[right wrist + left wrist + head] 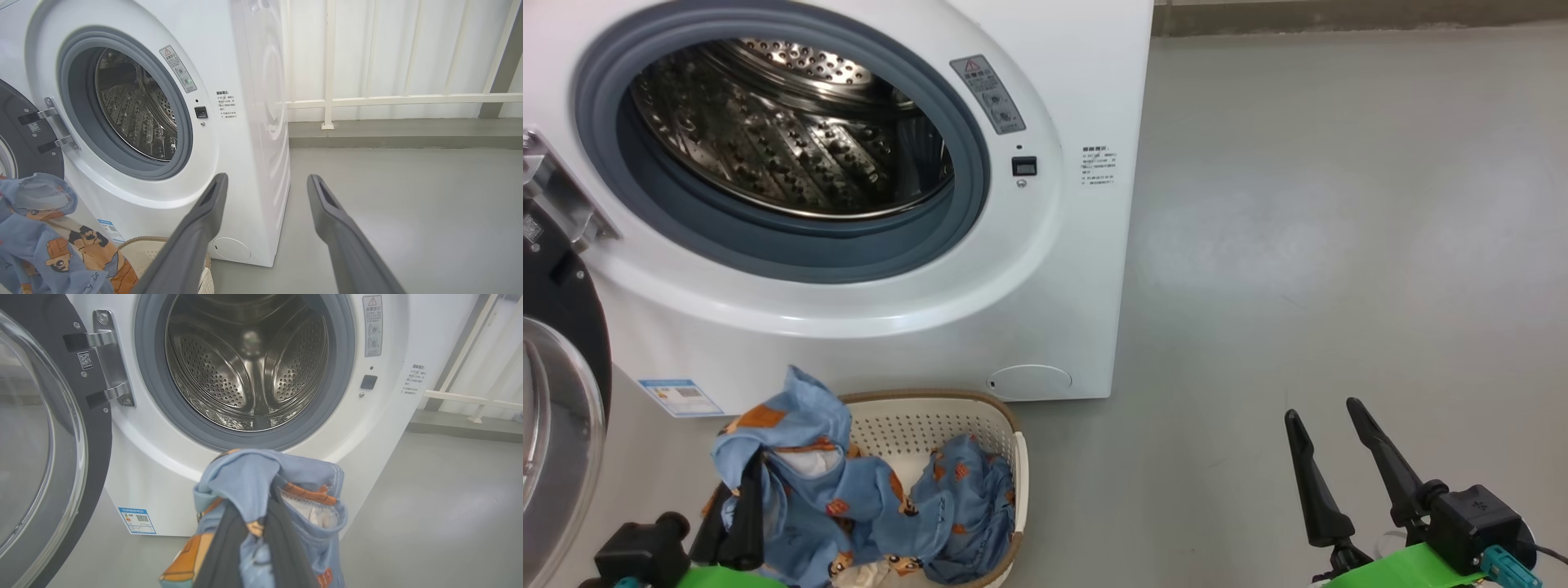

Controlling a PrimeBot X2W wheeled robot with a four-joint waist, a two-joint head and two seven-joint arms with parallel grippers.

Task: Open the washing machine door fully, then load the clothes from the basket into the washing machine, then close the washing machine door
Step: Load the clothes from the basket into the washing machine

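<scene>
1. Washing machine (1054, 310): the washing machine door (572, 318) stands swung open on its hinge (108, 355) at the left of the opening. The steel drum (792, 122) and grey gasket (968, 204) are exposed.

2. Markings I can see:
- Grey warning label (988, 94) right of the opening, headed by a red triangle with an exclamation mark. Its characters and pictograms are too small for me to read.
- Printed notice (1098, 167) near the cabinet's right edge, in several lines of Chinese characters that I cannot make out.
- Blue label sticker (682, 398) at the lower left, carrying a QR code.
- Small QR sticker (85, 360) on the door's black ring, beside the hinge.

3. The basket (947, 416) stands on the floor (1339, 245), just in front of the machine and below the opening.

4. The left gripper (752, 482) is pressed together, pinching the clothes (849, 498). One bunch is raised over the basket's left end, and the rest trails into the basket.

5. The right gripper (1323, 408) is spread and holds nothing. It is over bare floor, well apart from the basket.
</scene>
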